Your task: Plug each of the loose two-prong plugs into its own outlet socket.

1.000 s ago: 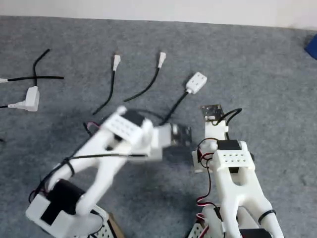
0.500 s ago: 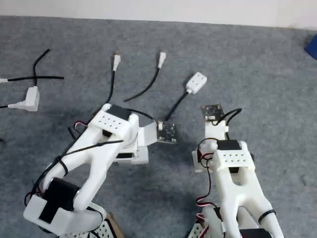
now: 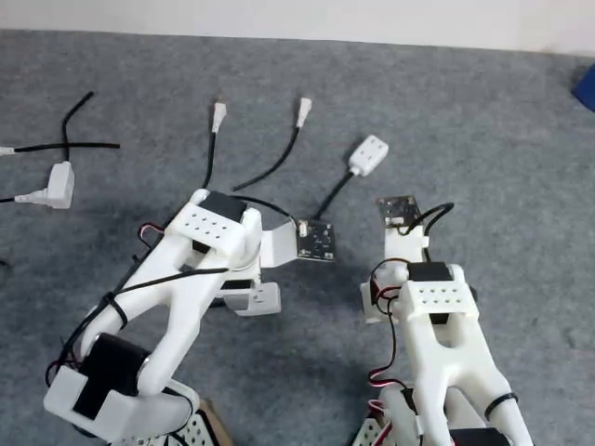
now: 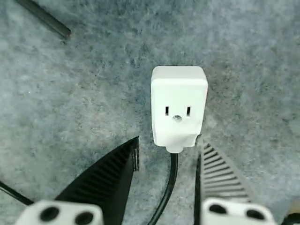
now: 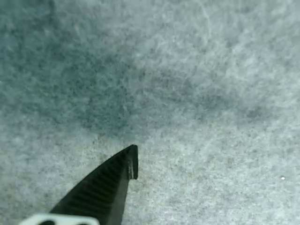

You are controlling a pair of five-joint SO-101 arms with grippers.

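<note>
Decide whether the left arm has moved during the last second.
Yes. In the high view the left arm has swung its wrist left relative to the fixed white outlet socket, widening the gap to the right arm.

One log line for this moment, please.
left gripper open, astride cord | outlet socket on carpet, empty | two plugs loose | right gripper over carpet

Grey felt table (image 3: 483, 111) with corded plugs (image 3: 218, 116) and outlet sockets (image 3: 369, 154)

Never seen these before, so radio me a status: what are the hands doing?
Left hand open, straddling the cord behind the white outlet socket. Right hand over bare carpet. Two-prong plugs lie loose, unplugged. Nothing blocks the socket.
</note>
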